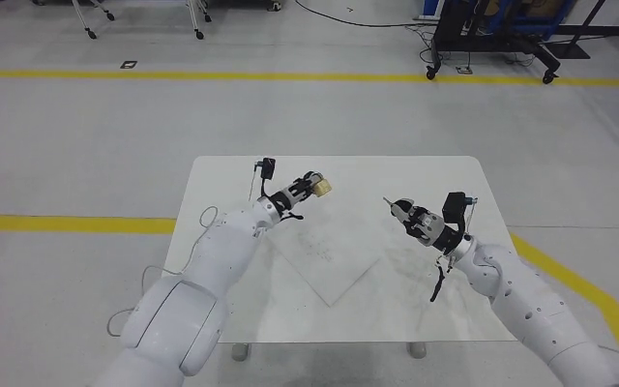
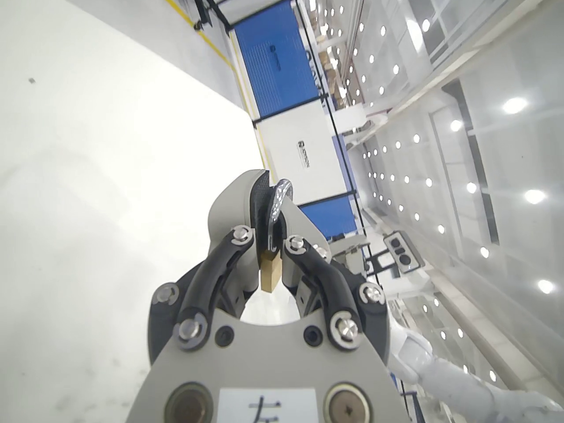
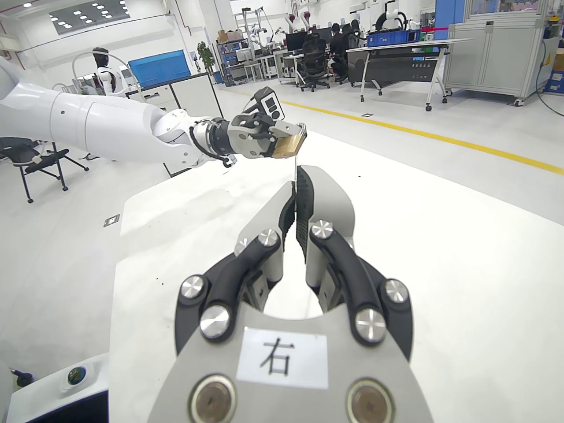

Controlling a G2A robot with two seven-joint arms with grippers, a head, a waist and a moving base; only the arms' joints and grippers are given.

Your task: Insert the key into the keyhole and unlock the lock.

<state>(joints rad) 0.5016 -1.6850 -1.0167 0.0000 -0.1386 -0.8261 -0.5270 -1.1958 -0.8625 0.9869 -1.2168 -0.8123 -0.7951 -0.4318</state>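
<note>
**Lock clamped in left gripper, key pinched in right gripper, the two apart**

Top view. The left gripper [image 1: 311, 186] is closed on the brass lock [image 1: 322, 187], which sticks out past its fingertips. The white table [image 1: 338, 281] lies beneath the lock. The right gripper [image 1: 397, 207] stands well apart from the lock, on the robot's right of it. It is closed on the key [image 1: 388, 202], whose thin tip points roughly towards the lock. Nothing stands on the table between lock and key. Beyond the lock, off the table, a yellow floor line [image 1: 193, 74] crosses the floor. Further beyond the lock, towards the right arm's side, stands a black wheeled frame [image 1: 493, 48].

Left wrist view. The left gripper [image 2: 272, 198] has its fingers [image 2: 238, 204] pressed against the lock [image 2: 270, 276]. The silver shackle [image 2: 280, 195] shows at the fingertips and the brass body sits lower between the fingers. The table [image 2: 88, 156] is left of the lock in this view.

Right wrist view. The right gripper [image 3: 296, 184] is shut tight on the key [image 3: 294, 168], seen as a thin blade rising from the pads. The lock [image 3: 288, 145] is just beyond the blade's tip, not touching it, held above the table [image 3: 440, 244] by the left gripper [image 3: 282, 134]. Far behind the lock, a blue bin [image 3: 390, 38] rests on a desk [image 3: 396, 48]. Its contents cannot be made out.
</note>
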